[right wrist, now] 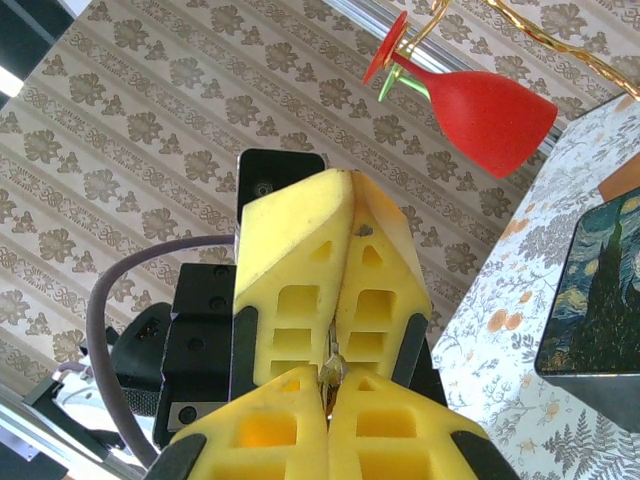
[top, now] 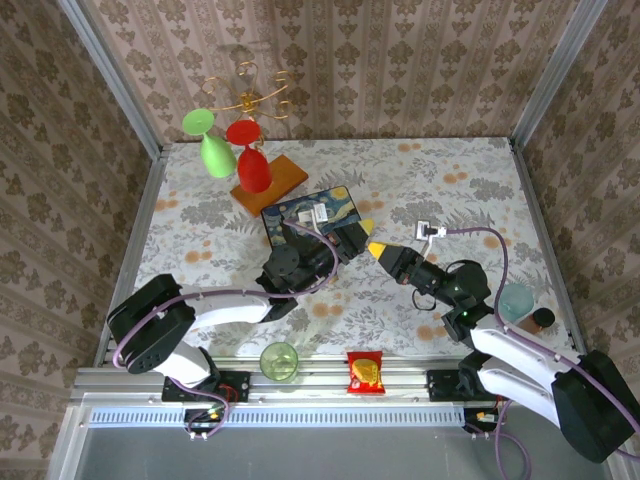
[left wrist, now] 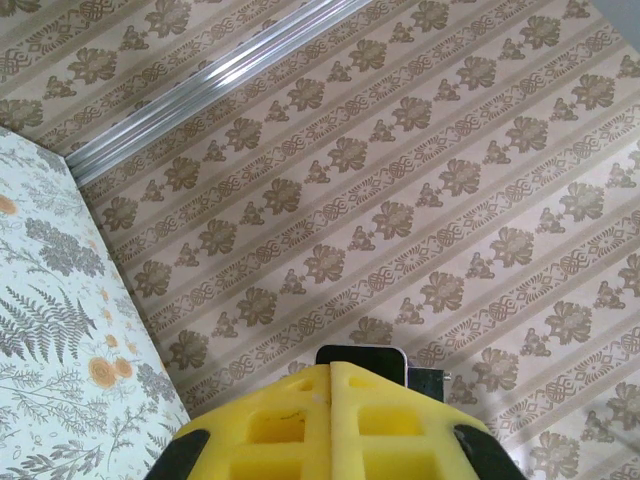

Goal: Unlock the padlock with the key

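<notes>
Meeting nearly tip to tip over the middle of the table (top: 455, 185), the left gripper (top: 365, 226) and right gripper (top: 379, 248) sit just right of the box (top: 308, 214). The left gripper's foam fingers (left wrist: 290, 420) are pressed flat together, and I cannot tell whether anything lies between them. The right gripper is clamped on a thin dark metal sliver, apparently the key (right wrist: 331, 372), which pokes out at its fingertips toward the left gripper (right wrist: 343, 270).

The far right of the table is open. A block (top: 270, 180) lies at the far left, with a red glass (top: 250, 160) and a green glass (top: 212, 150) hanging over it from a coiled gold rack (top: 255, 98). Along the near edge stand a cup (top: 280, 360), a packet (top: 365, 372) and, by the right arm, a teal cup (top: 517, 300).

The fingers are blocky yellow wedges with square cutouts. The table cover is a pale floral print, the walls are striped damask paper, and metal rails run along the corners.
</notes>
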Motion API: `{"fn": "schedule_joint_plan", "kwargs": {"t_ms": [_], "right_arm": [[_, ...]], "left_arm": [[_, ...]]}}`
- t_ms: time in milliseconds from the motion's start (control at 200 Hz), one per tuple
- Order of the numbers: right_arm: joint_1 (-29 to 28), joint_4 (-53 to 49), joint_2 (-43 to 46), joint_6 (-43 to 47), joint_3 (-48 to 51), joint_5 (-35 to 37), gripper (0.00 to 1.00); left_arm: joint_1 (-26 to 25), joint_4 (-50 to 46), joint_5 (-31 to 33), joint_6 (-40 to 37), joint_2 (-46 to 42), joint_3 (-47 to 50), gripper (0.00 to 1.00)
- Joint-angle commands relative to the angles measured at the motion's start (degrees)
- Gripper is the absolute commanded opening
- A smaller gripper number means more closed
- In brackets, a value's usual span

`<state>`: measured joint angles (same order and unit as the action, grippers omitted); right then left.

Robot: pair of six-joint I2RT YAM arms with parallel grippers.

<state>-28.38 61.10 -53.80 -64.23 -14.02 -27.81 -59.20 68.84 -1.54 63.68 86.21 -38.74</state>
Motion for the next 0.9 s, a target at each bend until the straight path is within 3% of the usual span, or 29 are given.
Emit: {"fn": "schedule_joint_plan", "kwargs": {"t_ms": [0,85,240,380,405,465,515,525,585,645,745,895], "right_arm": [[-0.10,1.33,2.68,1.89,-0.48,0.97,0.07],[-0.10,0.76,3.13,2.14,-0.78,0.81,0.10],[0.04,0.68,3.60,2.55,-0.51,1.44,0.00],[0.14,0.17,4.23,2.87,-0.15,1.83,0.00],[0.17,-0.44,4.40,3.09,-0.11,1.81,0.00],[0.17,-1.62,5.04,3.25,0.25,2.06,0.00],[0.17,-2.88,5.82,3.37,0.67,2.02,0.00],[0.17,-3.26,6.08,3.38,0.75,2.07,0.00],[0.22,-6.14,7.65,3.87,1.23,2.23,0.00],[0.22,-9.64,9.55,4.75,1.77,2.59,0.00],[0.26,-20.10,12.96,7.65,1.28,4.31,0.00],[0.28,-34.63,15.95,12.21,0.08,7.09,0.00]], "left_arm": [[0.43,-0.29,0.99,0.64,1.32,1.00,0.00],[0.49,-0.62,0.61,0.92,1.71,0.65,0.00],[0.31,-0.72,0.58,0.90,2.15,0.33,0.00],[0.56,-1.21,0.22,0.30,1.60,0.63,0.00],[0.74,-1.67,0.34,-0.81,0.90,0.77,0.12],[-0.06,-7.17,1.96,-5.56,-3.19,0.73,0.56],[-1.61,-17.80,6.78,-11.41,-8.82,-0.15,0.96],[-1.99,-20.00,7.93,-12.56,-9.91,-0.42,0.99],[-3.38,-30.68,13.57,-18.01,-15.70,-1.76,1.00],[-3.13,-34.68,17.15,-20.63,-20.60,-0.89,1.00],[-0.45,-40.44,17.87,-21.71,-27.35,1.54,1.00],[1.08,-58.31,17.87,-25.07,-32.91,0.55,1.00]]}}
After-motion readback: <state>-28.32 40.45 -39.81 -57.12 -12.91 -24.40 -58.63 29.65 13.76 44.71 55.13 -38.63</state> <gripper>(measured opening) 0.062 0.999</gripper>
